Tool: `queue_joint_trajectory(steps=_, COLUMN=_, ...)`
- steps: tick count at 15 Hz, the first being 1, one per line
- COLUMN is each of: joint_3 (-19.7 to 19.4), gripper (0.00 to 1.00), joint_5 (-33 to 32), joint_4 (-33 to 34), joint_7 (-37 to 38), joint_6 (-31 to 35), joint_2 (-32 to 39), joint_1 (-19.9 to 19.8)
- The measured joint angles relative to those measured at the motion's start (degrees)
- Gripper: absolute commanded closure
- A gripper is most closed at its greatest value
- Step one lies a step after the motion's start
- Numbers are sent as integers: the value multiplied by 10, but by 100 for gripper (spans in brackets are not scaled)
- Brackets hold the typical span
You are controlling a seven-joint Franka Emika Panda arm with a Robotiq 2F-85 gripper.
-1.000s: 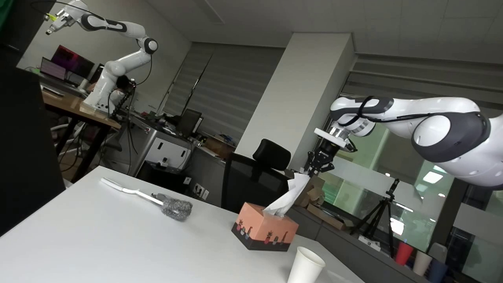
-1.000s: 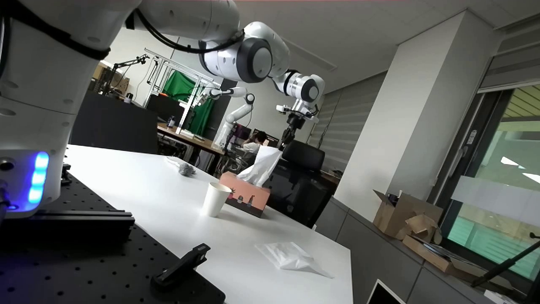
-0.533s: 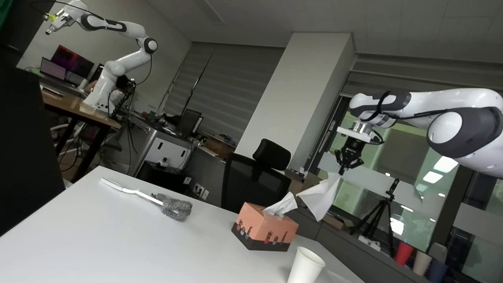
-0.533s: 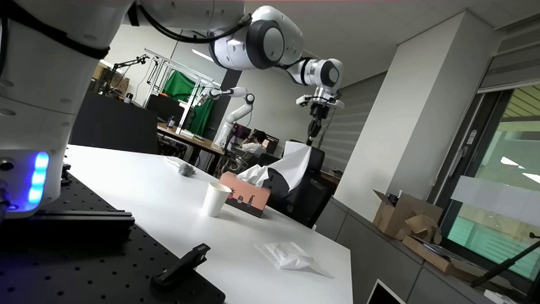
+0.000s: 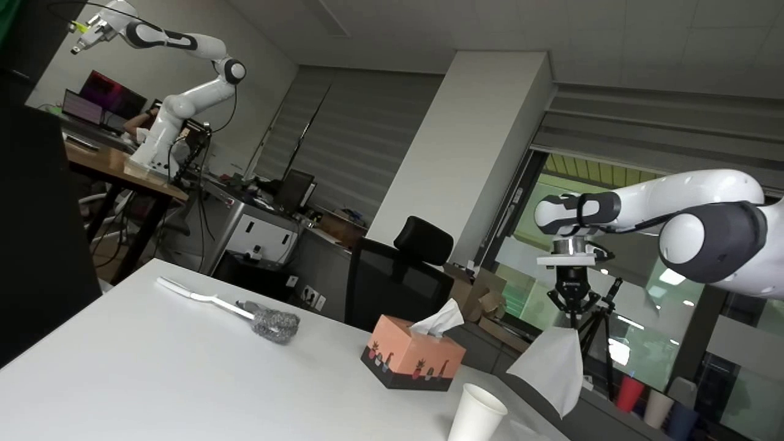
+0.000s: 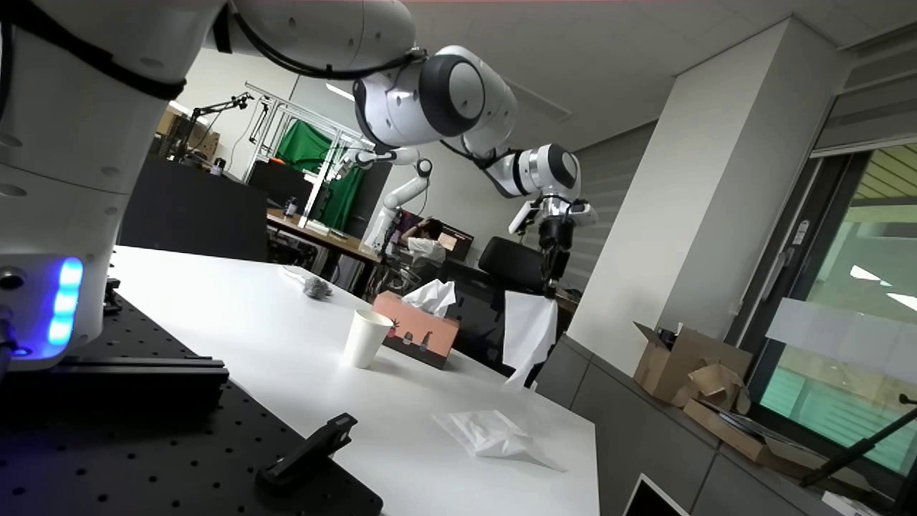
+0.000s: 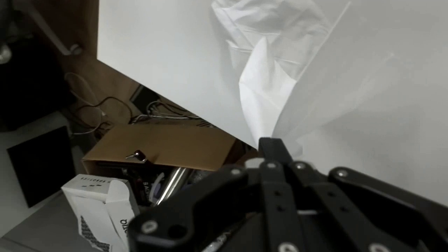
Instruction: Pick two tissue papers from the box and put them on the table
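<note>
My gripper (image 5: 574, 320) is shut on a white tissue (image 5: 550, 367), which hangs below the fingertips in both exterior views (image 6: 529, 330). In the wrist view the fingers (image 7: 274, 150) are together and the held tissue (image 7: 260, 94) runs up from them. The orange tissue box (image 5: 422, 355) stands on the white table (image 5: 214, 380), with another tissue (image 5: 442, 318) sticking out of its top. The gripper is beside the box, towards the table's edge. A crumpled tissue (image 6: 494, 436) lies flat on the table; it also shows in the wrist view (image 7: 245, 21), partly behind the held one.
A white paper cup (image 5: 478, 413) stands near the box. A brush with a grey head (image 5: 275, 323) lies farther along the table. A black stapler (image 6: 308, 455) sits on the black base plate (image 6: 179, 444). A black chair (image 6: 516, 265) and cardboard boxes (image 7: 161, 145) are beyond the table edge.
The held tissue has come out of the box. The gripper moved up and away from the box, then down beside the table edge. Another tissue now sticks out of the box.
</note>
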Motion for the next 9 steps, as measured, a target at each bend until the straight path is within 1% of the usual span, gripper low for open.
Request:
queue_joint_trajectory(steps=3, joint_3=-7, gripper=100, joint_5=-26, joint_4=3, joint_7=-63, joint_6=-39, joint_2=38, joint_1=1)
queue_joint_trajectory(steps=6, joint_3=-6, gripper=100, joint_5=-27, joint_4=0, joint_7=-132, joint_6=-75, joint_2=66, joint_1=4)
queue_joint_trajectory(steps=7, joint_3=-6, gripper=100, joint_5=-28, joint_4=-3, joint_7=-149, joint_6=-94, joint_2=73, joint_1=6)
queue_joint_trajectory(steps=9, joint_3=-11, gripper=100, joint_5=-30, joint_4=3, joint_7=-150, joint_6=-127, joint_2=92, joint_1=10)
